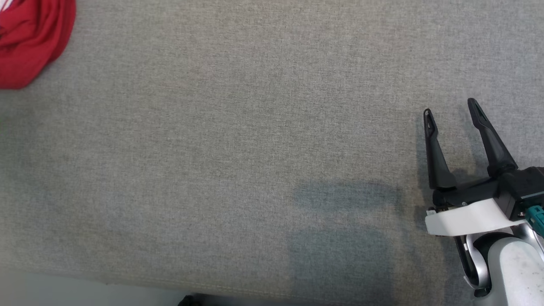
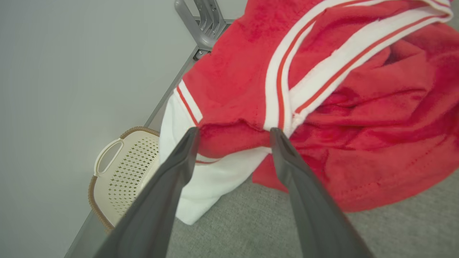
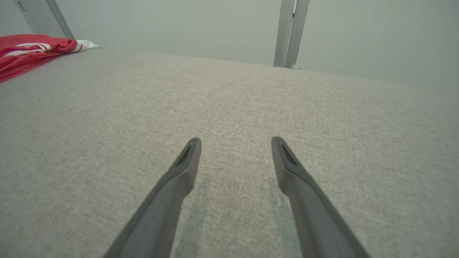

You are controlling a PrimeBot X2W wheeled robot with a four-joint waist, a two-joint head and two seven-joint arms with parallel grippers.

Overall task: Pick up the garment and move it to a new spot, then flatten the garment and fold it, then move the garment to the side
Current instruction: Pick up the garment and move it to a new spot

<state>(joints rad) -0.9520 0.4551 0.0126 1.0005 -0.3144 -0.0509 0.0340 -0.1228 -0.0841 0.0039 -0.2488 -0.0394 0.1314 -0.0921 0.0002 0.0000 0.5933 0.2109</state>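
Note:
The garment (image 1: 32, 38) is a crumpled red piece with white, red-striped trim, bunched at the far left corner of the grey fabric surface (image 1: 238, 161). In the left wrist view the garment (image 2: 340, 107) lies close ahead, one white part hanging over the surface's edge. My left gripper (image 2: 233, 134) is open, its tips at the garment's near edge, with nothing held. My right gripper (image 1: 450, 108) hovers open over bare fabric at the right, far from the garment (image 3: 32, 50). In its own view the right gripper (image 3: 236, 143) has nothing between its fingers.
A cream perforated basket (image 2: 122, 175) with a brown rim stands on the floor beyond the surface's edge, below the garment. A grey metal frame (image 2: 200, 21) rises near that corner, and a metal post (image 3: 288, 34) stands past the far edge.

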